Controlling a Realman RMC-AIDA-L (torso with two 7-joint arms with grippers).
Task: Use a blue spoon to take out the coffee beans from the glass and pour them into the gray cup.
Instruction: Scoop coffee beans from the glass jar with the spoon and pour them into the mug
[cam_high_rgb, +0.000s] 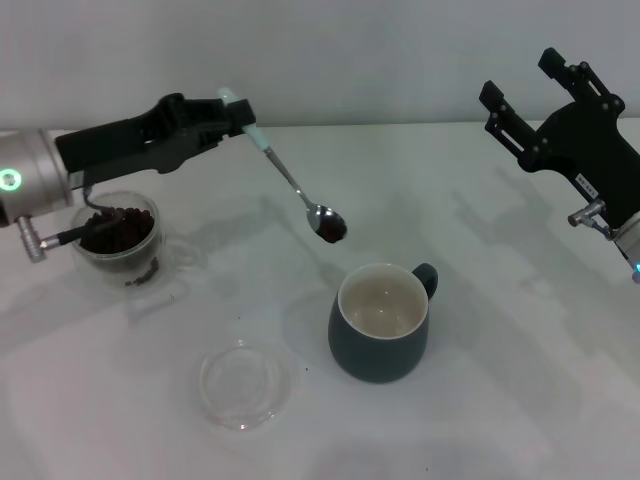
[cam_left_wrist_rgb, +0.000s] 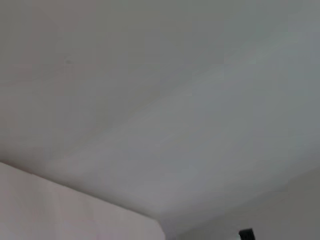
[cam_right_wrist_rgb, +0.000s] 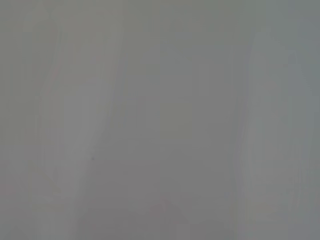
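Now a loaded spoon hangs between the two vessels, short of the mug.

Dark coffee beans (cam_high_rgb: 333, 230) sit in the bowl of the blue spoon (cam_high_rgb: 290, 185), which slopes down from the left gripper (cam_high_rgb: 232, 112), clamped on the pale handle near the table's far edge. Below and just to the right stands the gray cup (cam_high_rgb: 380, 322), mid-table toward the near edge, nothing in it that I can see. Leftward, the glass (cam_high_rgb: 120, 240) holds many beans. A clear dish (cam_high_rgb: 246, 384) lies by the near edge. Right gripper (cam_high_rgb: 530, 110) waits raised at the right edge, fingers spread. Best, I'd judge, to keep the bowl level, bring it over the rim, then tip slowly.
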